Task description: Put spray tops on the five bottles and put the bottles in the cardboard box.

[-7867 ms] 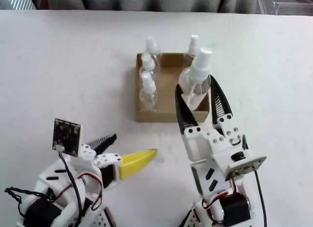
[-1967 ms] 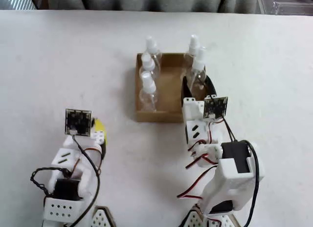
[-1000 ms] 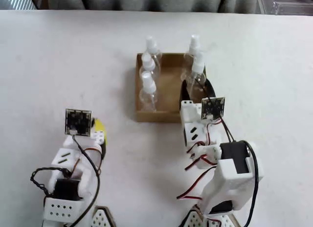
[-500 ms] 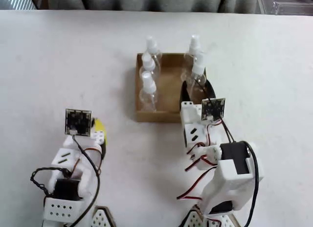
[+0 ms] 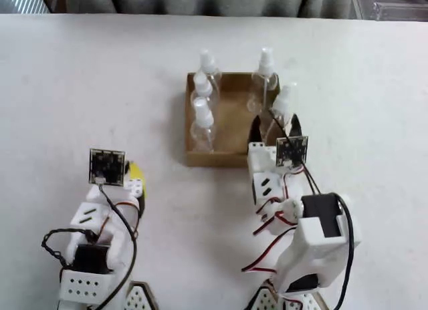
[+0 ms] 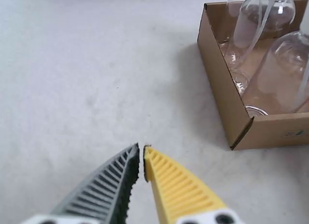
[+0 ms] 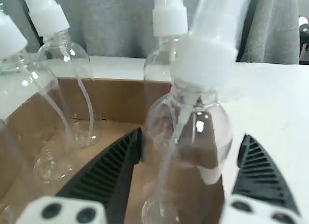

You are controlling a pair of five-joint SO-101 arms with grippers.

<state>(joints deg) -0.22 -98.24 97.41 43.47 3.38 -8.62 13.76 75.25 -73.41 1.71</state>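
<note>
Left grey-and-yellow gripper (image 6: 141, 147) sits at 7 o'clock, fingers pressed together; right black gripper (image 5: 275, 126), at 5 o'clock, gapes wide.

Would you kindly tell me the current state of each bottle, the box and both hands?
Cardboard box: open-topped, holding bottles.
Left-row bottles: three, upright in the box, spray tops on.
Back right bottle: upright, spray top on.
Front right bottle: tilted, spray top on, between the right hand's open fingers.
Right hand: open.
Left hand: shut, holding nothing.
</note>
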